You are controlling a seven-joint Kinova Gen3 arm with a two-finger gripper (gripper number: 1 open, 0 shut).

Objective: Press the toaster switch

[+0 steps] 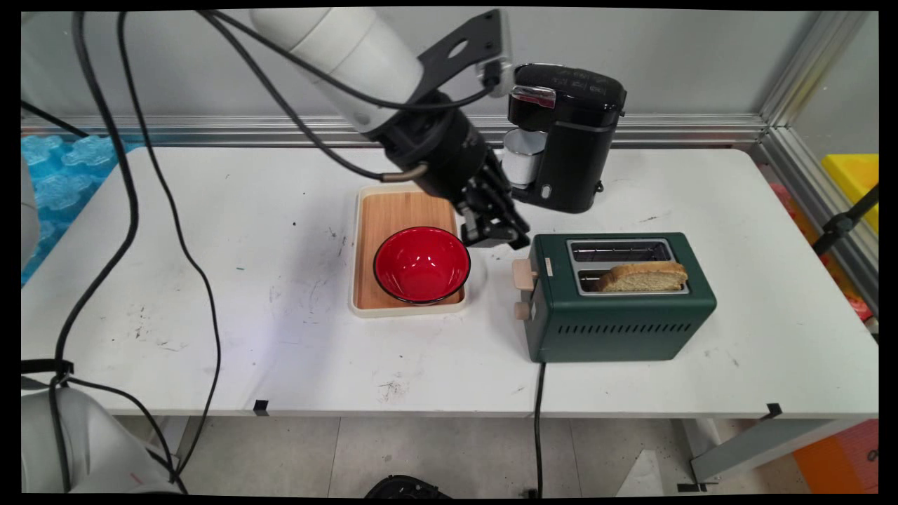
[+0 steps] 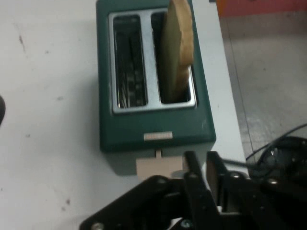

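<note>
A dark green two-slot toaster [image 1: 617, 330] stands right of the table's middle. A slice of bread [image 1: 644, 277] sticks up out of its near slot; the far slot is empty. My gripper [image 1: 518, 240] hangs at the toaster's left end, just above its beige lever [image 1: 523, 273], with its fingers slightly apart and nothing between them. In the hand view the fingertips [image 2: 194, 165] sit at the right end of the lever [image 2: 158, 167], below the toaster [image 2: 153, 129] and the bread [image 2: 177, 52]. I cannot tell whether they touch the lever.
A red bowl [image 1: 421, 263] sits on a wooden tray [image 1: 393, 210] just left of the gripper. A black coffee machine [image 1: 575, 140] with a white cup [image 1: 520, 158] stands behind the toaster. The toaster's cord [image 1: 538, 421] drops over the front edge.
</note>
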